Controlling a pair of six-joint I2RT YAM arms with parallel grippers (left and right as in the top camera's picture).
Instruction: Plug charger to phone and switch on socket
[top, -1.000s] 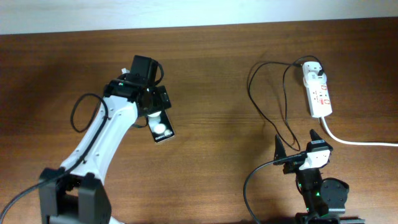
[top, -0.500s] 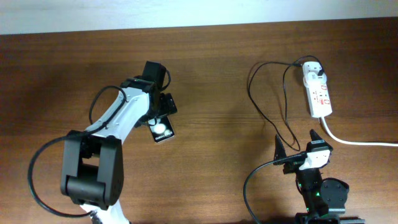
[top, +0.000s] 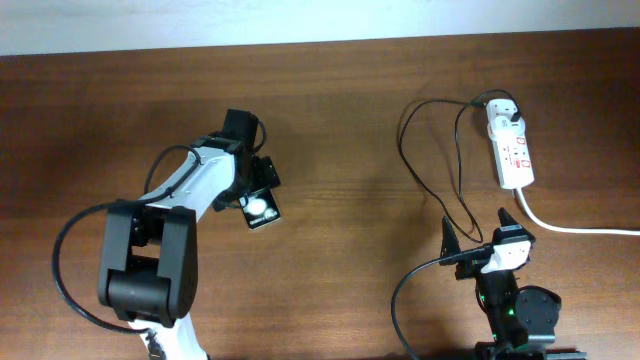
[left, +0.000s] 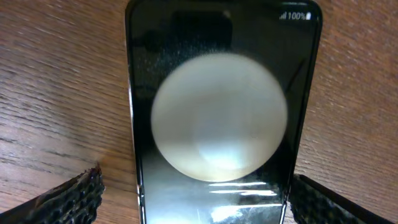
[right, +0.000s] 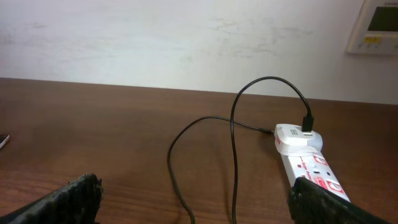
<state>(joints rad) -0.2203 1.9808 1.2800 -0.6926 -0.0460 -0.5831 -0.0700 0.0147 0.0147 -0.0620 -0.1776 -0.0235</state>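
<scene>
The black phone (top: 261, 209) lies flat on the table, a white round blob on its face. My left gripper (top: 250, 188) is open just above it. In the left wrist view the phone (left: 221, 118) fills the middle, and the left gripper (left: 196, 202) has one finger on each side of its near end. The charger's black cable (top: 405, 150) loops across the table to its white adapter (top: 503, 112), which sits in the socket strip (top: 513, 155). My right gripper (top: 475, 225) is open and empty, near the cable's lower loop. The right wrist view shows the cable (right: 233, 143), the adapter (right: 295, 137) and the strip (right: 311, 168).
The strip's thick white cord (top: 570, 228) runs off to the right edge. A white wall (right: 186, 43) stands behind the table's far edge. The right arm's base (top: 515, 310) sits at the front right.
My left arm has folded inward and its wrist has shifted slightly above the phone. The phone, the cable and my right arm have not moved.
</scene>
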